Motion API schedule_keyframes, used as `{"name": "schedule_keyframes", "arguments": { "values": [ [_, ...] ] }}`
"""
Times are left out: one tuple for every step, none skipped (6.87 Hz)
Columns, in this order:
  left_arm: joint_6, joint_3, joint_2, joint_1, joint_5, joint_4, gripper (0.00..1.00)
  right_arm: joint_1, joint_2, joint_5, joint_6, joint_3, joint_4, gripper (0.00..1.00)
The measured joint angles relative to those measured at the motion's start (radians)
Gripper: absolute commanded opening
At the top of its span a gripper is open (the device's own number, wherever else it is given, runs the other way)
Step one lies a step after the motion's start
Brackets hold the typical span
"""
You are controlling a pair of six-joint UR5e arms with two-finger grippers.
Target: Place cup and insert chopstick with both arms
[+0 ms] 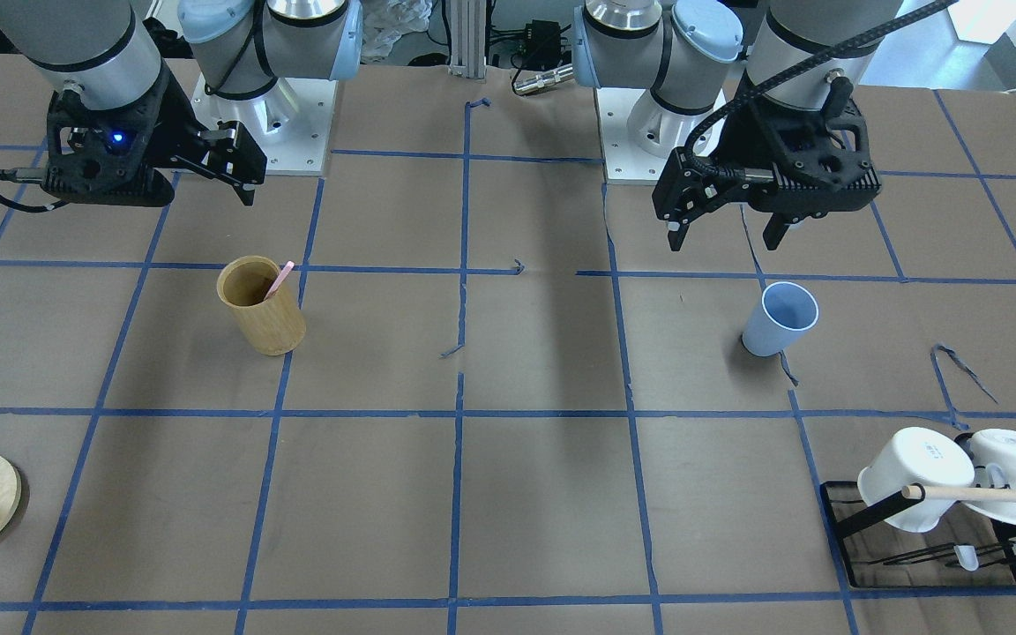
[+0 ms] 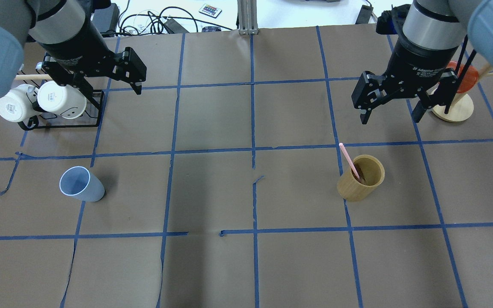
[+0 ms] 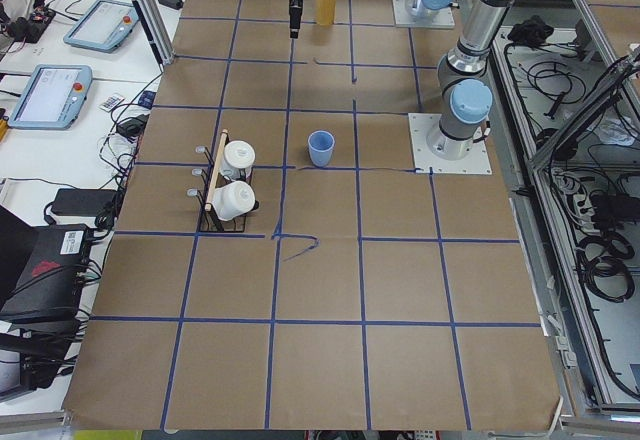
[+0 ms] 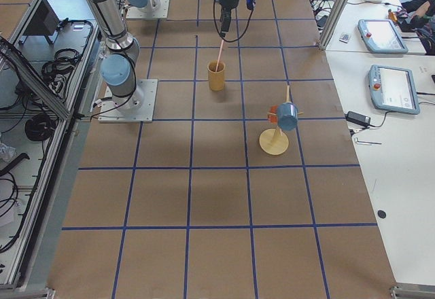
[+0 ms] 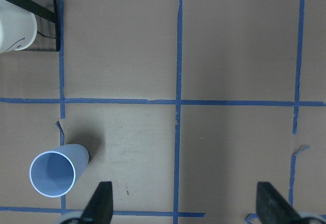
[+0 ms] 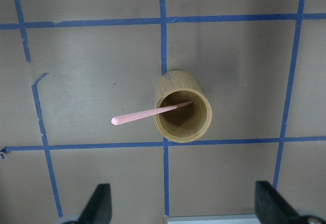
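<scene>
The table (image 2: 212, 128) is covered in matte brown paper, a bit torn at the seams, and gridded off with blue tape (image 2: 253, 107). On the left arm's side a blue cup (image 2: 81, 184) is set upright with its mouth open to the top; it's a smooth, slightly tapered round thing, probably plastic, though that can't really be confirmed from these shots. Well apart from it, on the right arm's side, a bamboo holder (image 2: 360, 179) is stood upright: a straight, thick-walled cylinder with a warm woody grain. A thin pink chopstick (image 2: 348, 158) is already parked in it, lower end down inside, long axis tilted so the rounded top end is leaned over the rim toward the table's middle. The left gripper (image 1: 723, 238) is hung above the table with its black fingers spread wide and nothing held, the cup sitting near but off to one side below. The right gripper (image 2: 390, 119) is likewise spread and empty, raised above the holder. A black wire rack (image 2: 94, 124) with two glossy white mugs (image 2: 60, 99) is kept at the far left corner, and a round wooden stand (image 2: 454, 112) at the far right.
</scene>
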Motion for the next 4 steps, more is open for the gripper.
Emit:
{"name": "schedule_keyframes", "arguments": {
  "values": [
    [0.002, 0.002, -0.003, -0.001, 0.017, 0.003, 1.00, 0.000, 0.000, 0.002, 0.000, -0.001, 0.000, 1.00],
    [0.006, 0.005, -0.006, -0.003, 0.039, 0.004, 1.00, 0.000, 0.000, 0.001, 0.000, -0.001, 0.000, 1.00],
    [0.007, 0.007, -0.008, -0.005, 0.043, 0.004, 1.00, 0.000, 0.002, -0.002, 0.000, -0.002, 0.000, 1.00],
    [0.008, 0.008, -0.008, -0.008, 0.042, 0.004, 1.00, -0.001, 0.003, -0.003, 0.000, -0.003, -0.001, 1.00]
  ]
}}
